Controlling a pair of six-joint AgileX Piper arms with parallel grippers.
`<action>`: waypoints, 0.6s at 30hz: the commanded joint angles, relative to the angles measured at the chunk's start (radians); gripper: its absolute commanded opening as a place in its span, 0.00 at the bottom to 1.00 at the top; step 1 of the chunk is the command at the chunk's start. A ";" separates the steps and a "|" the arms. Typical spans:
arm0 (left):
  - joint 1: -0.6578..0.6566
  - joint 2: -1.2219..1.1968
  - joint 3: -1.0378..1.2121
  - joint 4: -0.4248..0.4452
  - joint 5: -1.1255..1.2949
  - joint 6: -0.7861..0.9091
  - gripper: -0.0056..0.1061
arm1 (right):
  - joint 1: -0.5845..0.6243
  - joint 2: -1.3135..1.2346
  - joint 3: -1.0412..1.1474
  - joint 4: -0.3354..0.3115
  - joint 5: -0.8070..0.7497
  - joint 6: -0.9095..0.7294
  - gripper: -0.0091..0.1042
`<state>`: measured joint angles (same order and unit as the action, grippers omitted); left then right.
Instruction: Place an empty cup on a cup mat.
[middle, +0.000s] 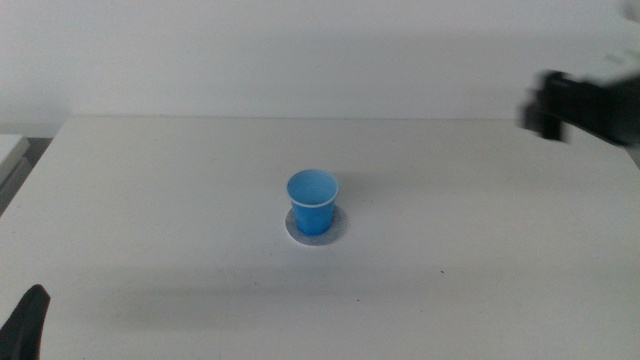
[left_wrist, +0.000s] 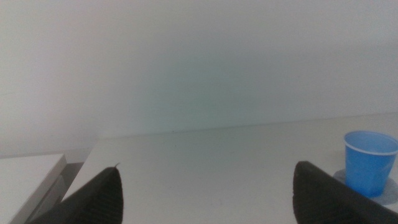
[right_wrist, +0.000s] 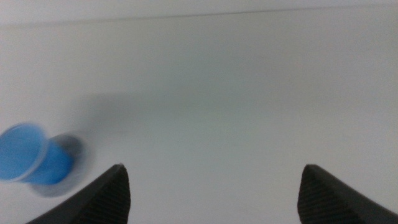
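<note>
A: Cup (middle: 313, 200) upright on mat (middle: 338, 231), mid-table (middle: 480, 260). Mouth up, inside blue and bare. Mat rim showing round base, so seated near centre; placement judged done.

B: Right gripper (middle: 548, 108) well off from cup, high at far right, blurred. Jaws spread wide in own wrist view, nothing between.

A: Left gripper (middle: 26, 322) raised, near corner, well apart from cup. Waiting. Jaws wide too, empty.

B: Left wrist view gives cup side-on, taper plain. Right wrist view gives cup from above, smeared, mat edge barely legible. Only middle view gives both arms clear of cup.
</note>
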<state>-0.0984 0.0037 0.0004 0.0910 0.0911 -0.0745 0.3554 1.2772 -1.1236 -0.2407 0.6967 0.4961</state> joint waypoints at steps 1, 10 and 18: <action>-0.002 -0.004 0.000 -0.002 -0.006 -0.003 0.89 | -0.093 -0.126 0.135 0.030 -0.070 -0.013 0.71; -0.002 -0.004 0.000 -0.002 -0.006 -0.003 0.89 | -0.243 -0.490 0.504 0.196 -0.238 -0.401 0.73; -0.002 -0.004 0.000 -0.002 -0.006 -0.003 0.89 | -0.243 -0.715 0.755 0.274 -0.415 -0.508 0.90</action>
<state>-0.0984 0.0037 0.0004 0.0910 0.0911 -0.0745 0.1192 0.5929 -0.4070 0.0216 0.3285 0.0212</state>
